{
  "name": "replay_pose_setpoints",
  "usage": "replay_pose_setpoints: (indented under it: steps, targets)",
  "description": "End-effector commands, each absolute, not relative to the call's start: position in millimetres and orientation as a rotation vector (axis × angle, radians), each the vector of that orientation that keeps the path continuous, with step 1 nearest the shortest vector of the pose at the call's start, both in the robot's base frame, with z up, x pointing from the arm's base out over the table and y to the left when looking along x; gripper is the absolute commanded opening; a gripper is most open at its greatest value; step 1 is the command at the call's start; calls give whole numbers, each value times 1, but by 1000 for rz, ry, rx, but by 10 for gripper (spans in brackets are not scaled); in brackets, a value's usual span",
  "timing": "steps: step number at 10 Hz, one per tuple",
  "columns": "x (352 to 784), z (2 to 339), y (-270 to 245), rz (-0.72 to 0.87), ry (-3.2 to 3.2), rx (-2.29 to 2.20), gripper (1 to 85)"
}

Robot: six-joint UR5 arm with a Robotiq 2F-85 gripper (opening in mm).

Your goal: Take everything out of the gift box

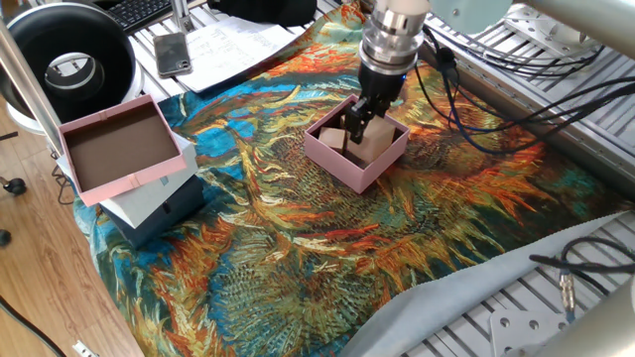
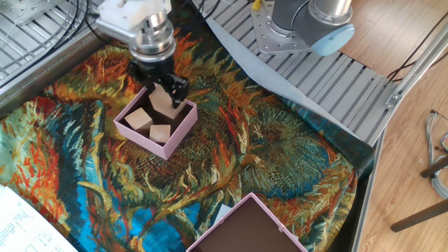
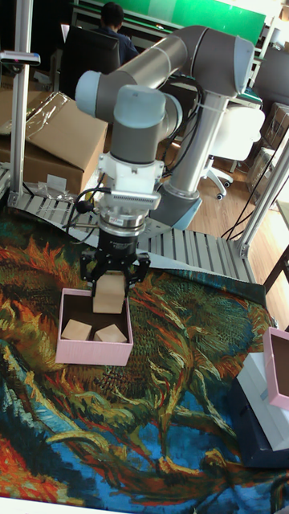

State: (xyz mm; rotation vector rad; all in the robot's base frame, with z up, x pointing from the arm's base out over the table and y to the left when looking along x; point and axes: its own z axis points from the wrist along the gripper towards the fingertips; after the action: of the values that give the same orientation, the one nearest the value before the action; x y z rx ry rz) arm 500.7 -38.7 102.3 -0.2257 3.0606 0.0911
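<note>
The pale-pink gift box (image 1: 342, 171) sits on the patterned cloth. Two tan wooden blocks rest inside it, one (image 2: 138, 119) at the left and a smaller one (image 2: 161, 133) nearer the front wall. My gripper (image 2: 166, 94) hangs just above the box's back corner, shut on the third and largest block (image 2: 166, 106), which is lifted off the box floor. In the tall fixed view the held block (image 3: 108, 295) hangs between the black fingers above the gift box (image 3: 92, 351), with the other two blocks (image 3: 76, 329) (image 3: 111, 332) below it.
A larger pink-rimmed brown tray (image 1: 114, 149) lies on a white and dark blue box (image 1: 159, 203) at the cloth's left edge. A phone (image 1: 172, 53), papers and a black round pot (image 1: 69, 50) sit beyond. Metal rails border the cloth.
</note>
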Motion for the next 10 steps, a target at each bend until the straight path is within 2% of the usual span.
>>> replay_pose_setpoints:
  steps: [1, 10]
  targets:
    - [496, 122, -14, 139, 3041, -166, 397]
    - [500, 108, 41, 197, 2990, -19, 393]
